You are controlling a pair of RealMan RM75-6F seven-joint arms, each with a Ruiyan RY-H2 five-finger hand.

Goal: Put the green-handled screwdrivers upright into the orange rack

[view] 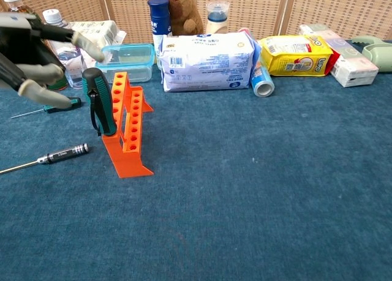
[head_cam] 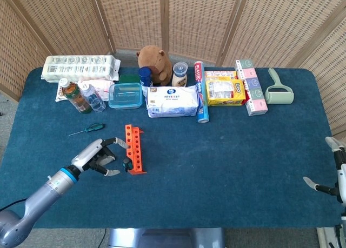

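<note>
Green-handled screwdriver (view: 100, 108) stands in orange rack (view: 127, 125) (near end); left hand (head_cam: 100, 156) spread wide, holding nothing.

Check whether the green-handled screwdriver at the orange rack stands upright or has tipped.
Upright: the green-handled screwdriver stands handle-up against the orange rack, free of the left robot hand.
</note>
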